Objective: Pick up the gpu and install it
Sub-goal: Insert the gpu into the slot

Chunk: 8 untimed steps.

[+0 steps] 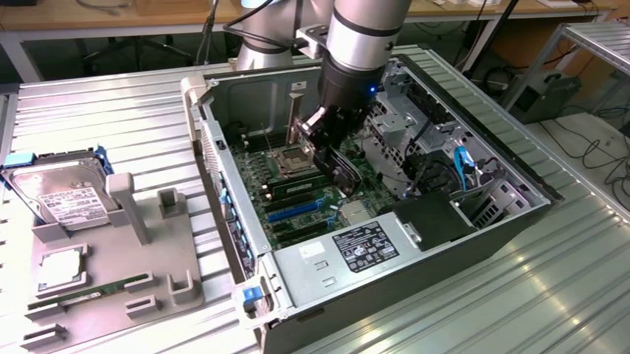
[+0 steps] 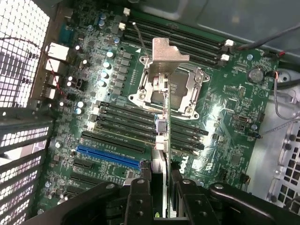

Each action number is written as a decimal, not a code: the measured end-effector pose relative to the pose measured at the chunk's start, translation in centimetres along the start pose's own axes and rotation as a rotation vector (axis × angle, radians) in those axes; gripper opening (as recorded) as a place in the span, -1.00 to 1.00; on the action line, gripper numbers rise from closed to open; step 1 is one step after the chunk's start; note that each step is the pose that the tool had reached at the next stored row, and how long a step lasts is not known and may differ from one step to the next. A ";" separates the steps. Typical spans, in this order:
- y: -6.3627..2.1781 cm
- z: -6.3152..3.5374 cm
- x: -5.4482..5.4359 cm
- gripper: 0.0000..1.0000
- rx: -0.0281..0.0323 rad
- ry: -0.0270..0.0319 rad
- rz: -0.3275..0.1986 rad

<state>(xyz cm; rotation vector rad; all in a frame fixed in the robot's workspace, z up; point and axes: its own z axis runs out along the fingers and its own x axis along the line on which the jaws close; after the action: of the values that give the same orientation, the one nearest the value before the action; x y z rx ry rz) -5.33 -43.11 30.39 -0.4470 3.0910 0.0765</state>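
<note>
The gripper hangs inside the open case, its fingers pinching the gpu edge-on. In the wrist view the card runs straight out from between the fingers as a thin strip ending in its silver bracket. Held on edge like that, its lower edge faces the board, which is likely the point: a card goes into its slot edge first.

In the exterior view the gpu sits above the middle of the board, just right of the cpu socket and left of the drive cage. Whether its edge already touches the board I cannot tell. The blue slot lies nearer the camera than the card; in the wrist view the blue slot is beside the card, not under it, so the card is not seated there.

The case lies on its side with the panel off, so the arm can come down from above.

On the desk, at the exterior view's left, a grey holder keeps a hard drive, a cpu and a RAM stick apart, each in its own place. Two upright posts stand bare there, perhaps where the card stood.
</note>
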 end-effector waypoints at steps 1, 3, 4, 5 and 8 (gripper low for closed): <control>0.00 0.00 0.0 -0.47 -0.0003 0.0005 -0.010; 0.00 0.00 0.0 -0.47 -0.0009 0.0018 -0.040; 0.00 0.00 0.0 -0.47 -0.0012 0.0023 -0.048; 0.00 0.00 0.0 -0.47 -0.0014 0.0028 -0.059; 0.00 0.00 0.0 -0.47 -0.0023 0.0044 -0.095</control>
<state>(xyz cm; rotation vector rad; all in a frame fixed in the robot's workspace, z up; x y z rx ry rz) -5.33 -43.11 30.38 -0.5937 3.0685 0.0777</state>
